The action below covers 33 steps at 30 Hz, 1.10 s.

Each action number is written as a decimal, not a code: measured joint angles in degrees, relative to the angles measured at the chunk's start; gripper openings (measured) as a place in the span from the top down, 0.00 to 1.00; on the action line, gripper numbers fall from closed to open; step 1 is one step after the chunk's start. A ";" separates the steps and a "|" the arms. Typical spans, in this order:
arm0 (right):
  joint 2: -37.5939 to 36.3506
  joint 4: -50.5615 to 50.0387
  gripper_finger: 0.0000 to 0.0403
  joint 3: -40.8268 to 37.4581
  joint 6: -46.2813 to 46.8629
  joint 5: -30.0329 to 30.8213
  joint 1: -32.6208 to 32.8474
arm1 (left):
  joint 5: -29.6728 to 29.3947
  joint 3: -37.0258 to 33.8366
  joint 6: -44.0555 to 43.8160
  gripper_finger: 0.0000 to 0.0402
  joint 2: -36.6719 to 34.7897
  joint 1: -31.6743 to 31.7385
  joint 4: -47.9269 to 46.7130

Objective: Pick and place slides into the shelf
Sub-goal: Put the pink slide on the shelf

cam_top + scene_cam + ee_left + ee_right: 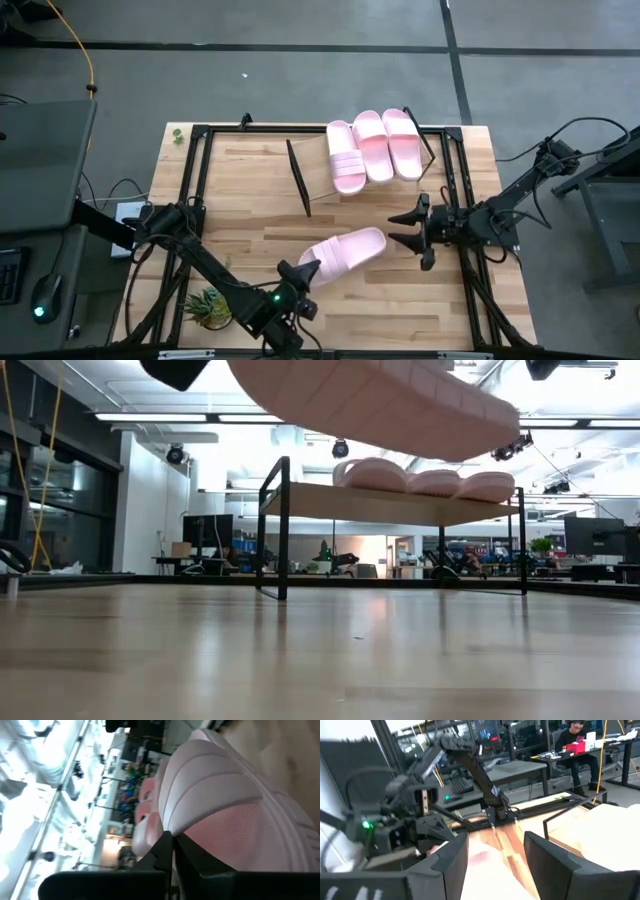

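Three light-pink slides (372, 148) lie side by side on the slanted shelf (312, 170) at the table's far side; the low view shows them on its board (400, 505). A fourth slide (345, 255) hangs above the table's near middle, seen from below in the low view (380, 400). My left gripper (308, 270) is shut on its near-left end. My right gripper (400, 228) stands open at the slide's other end. In the right wrist view its fingers (495, 855) stand apart with a pink blur low between them; I cannot tell whether they touch it. My left gripper pinches the rim of the slide's toe end (175, 832) between its two fingers. The fingers lie about level and come from the table's near-left side, along the slide. The slide is lifted clear of the table, its sole facing down and its heel end toward my right gripper.
A black frame (190, 200) runs around the tabletop. A small green plant (208, 308) lies at the near left by the left arm. Bare wood spreads between the lifted slide and the shelf. A person sits at a desk (575, 740) in the room beyond.
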 joint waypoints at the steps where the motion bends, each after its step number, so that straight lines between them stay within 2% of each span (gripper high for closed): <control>1: -0.02 0.62 0.54 0.00 0.54 0.00 0.00 | -0.88 0.00 0.32 1.00 0.00 0.00 -0.04; 6: -0.02 1.76 0.54 0.00 2.91 0.00 0.02 | -5.61 0.00 4.16 1.00 0.00 0.00 0.14; 14: -0.02 2.09 0.54 0.00 4.41 0.00 0.02 | -5.45 0.00 9.16 1.00 -0.02 3.51 1.17; 20: -0.02 2.09 0.54 0.00 4.35 0.49 0.02 | -5.42 0.00 16.83 1.00 -0.49 6.16 1.08; 26: -0.02 2.04 0.54 0.00 4.07 4.77 0.00 | -5.46 0.00 19.00 1.00 -3.39 6.86 1.05; 33: -0.04 0.08 0.54 0.00 5.84 4.93 0.00 | -5.50 0.00 20.30 1.00 -7.84 6.67 1.19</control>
